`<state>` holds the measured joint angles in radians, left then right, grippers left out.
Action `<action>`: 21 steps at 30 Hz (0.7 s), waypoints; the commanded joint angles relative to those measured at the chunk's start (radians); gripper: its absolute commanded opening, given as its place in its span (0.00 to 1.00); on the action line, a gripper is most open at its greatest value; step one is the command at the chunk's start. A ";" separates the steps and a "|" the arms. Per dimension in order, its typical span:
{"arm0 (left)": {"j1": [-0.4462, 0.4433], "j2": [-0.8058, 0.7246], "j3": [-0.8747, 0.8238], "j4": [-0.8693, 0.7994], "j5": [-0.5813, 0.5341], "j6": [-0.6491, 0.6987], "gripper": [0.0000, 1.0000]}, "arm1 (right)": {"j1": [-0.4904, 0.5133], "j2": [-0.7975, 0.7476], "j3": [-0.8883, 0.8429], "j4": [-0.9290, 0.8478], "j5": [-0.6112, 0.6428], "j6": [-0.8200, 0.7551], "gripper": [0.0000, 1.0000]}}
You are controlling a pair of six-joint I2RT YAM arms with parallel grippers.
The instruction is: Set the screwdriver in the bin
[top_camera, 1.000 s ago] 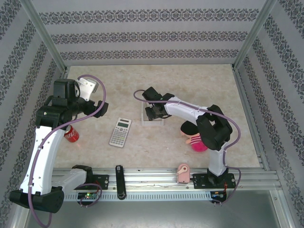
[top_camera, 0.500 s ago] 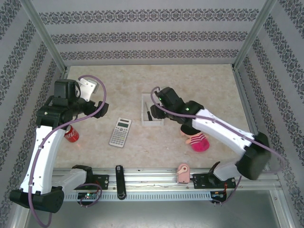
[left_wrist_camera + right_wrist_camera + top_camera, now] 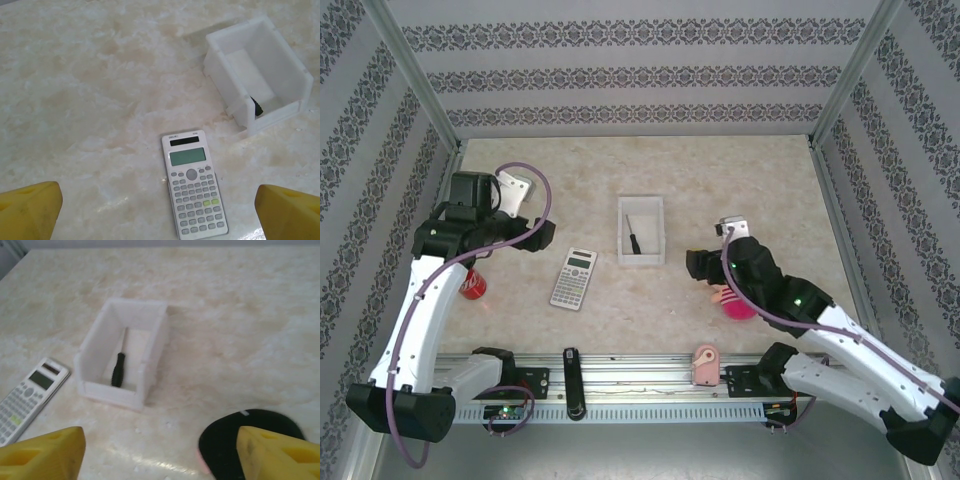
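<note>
A small black-handled screwdriver [image 3: 118, 369] is lying flat inside a white plastic bin [image 3: 155, 347], its thin shaft pointing toward the bin's far wall. The bin is sitting near the middle of a pale marbled worktop [image 3: 740, 190]. A grey calculator [image 3: 574, 278] is lying just left of the bin and a little nearer, not touching it. The right gripper [image 3: 157, 440] is hovering to the right of the bin, nearer than it and apart from it, its yellow fingers spread wide and holding nothing. It is hanging above a pink and black object [image 3: 738, 302]. The left gripper [image 3: 157, 192] is hovering left of the calculator, its fingers also spread wide and empty. A red can [image 3: 472, 284] is standing under the left arm, by the worktop's left edge.
</note>
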<state>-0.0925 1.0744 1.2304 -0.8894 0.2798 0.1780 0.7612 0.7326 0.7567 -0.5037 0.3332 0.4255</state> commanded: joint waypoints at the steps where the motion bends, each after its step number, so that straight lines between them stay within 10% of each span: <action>1: -0.013 0.000 -0.018 0.066 -0.025 -0.068 0.99 | -0.035 -0.061 -0.017 0.023 0.100 -0.046 0.85; 9: -0.013 -0.030 -0.146 0.211 -0.148 -0.102 0.99 | -0.238 -0.028 0.006 0.097 0.206 -0.187 0.98; 13: -0.011 -0.040 -0.268 0.373 -0.273 -0.118 0.99 | -0.511 0.007 -0.053 0.233 0.062 -0.206 0.98; 21: -0.008 -0.074 -0.519 0.749 -0.397 -0.101 0.99 | -0.739 0.180 -0.331 0.771 -0.019 -0.267 0.98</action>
<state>-0.0925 1.0180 0.7479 -0.3614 -0.0456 0.0708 0.0433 0.8650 0.4717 0.0277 0.3470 0.2111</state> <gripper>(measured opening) 0.993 0.982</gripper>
